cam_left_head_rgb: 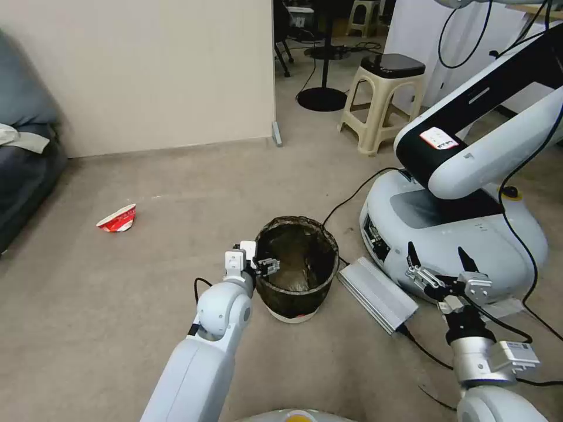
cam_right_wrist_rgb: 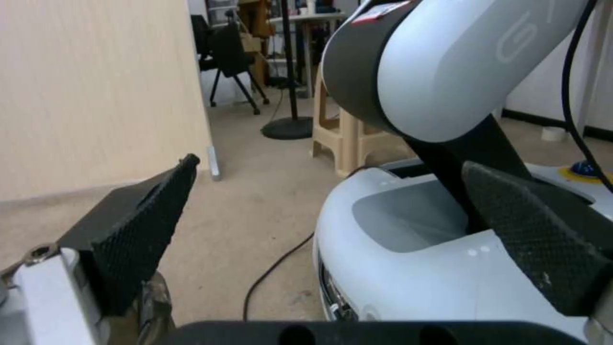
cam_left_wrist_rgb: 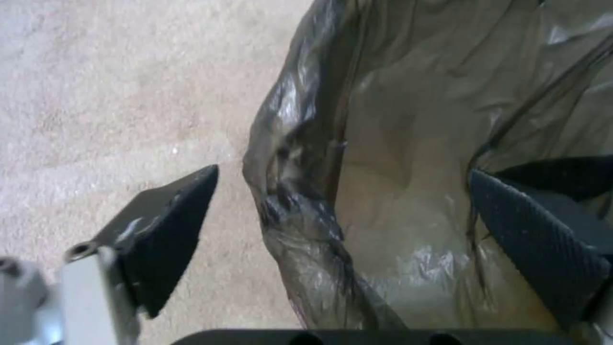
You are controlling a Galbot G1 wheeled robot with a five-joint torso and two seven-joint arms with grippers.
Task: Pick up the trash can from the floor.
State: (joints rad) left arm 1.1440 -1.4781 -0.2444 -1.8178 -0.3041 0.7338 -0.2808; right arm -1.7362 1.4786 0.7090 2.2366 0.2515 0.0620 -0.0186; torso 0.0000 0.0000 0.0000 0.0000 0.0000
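Observation:
The trash can (cam_left_head_rgb: 311, 252) is a small round white bin lined with a dark bag, standing upright on the beige floor (cam_left_head_rgb: 146, 281) in front of me. My left gripper (cam_left_head_rgb: 267, 265) is open at the can's left rim. In the left wrist view, the left gripper (cam_left_wrist_rgb: 344, 171) straddles the bag-covered rim of the trash can (cam_left_wrist_rgb: 396, 143): one finger hangs outside over the floor (cam_left_wrist_rgb: 128, 96), the other inside the bag. Neither pad presses the rim. My right gripper (cam_left_head_rgb: 435, 249) hangs open and empty to the can's right, also seen in the right wrist view (cam_right_wrist_rgb: 330, 162).
A crushed red-and-white cup (cam_left_head_rgb: 118, 218) lies on the carpet to the left. Another robot's white base (cam_left_head_rgb: 469, 234) stands close on the right, with a flat silver box (cam_left_head_rgb: 378, 293) and black cables beside the can. A beige stool (cam_left_head_rgb: 384, 99) and a dark sofa (cam_left_head_rgb: 23, 170) stand farther off.

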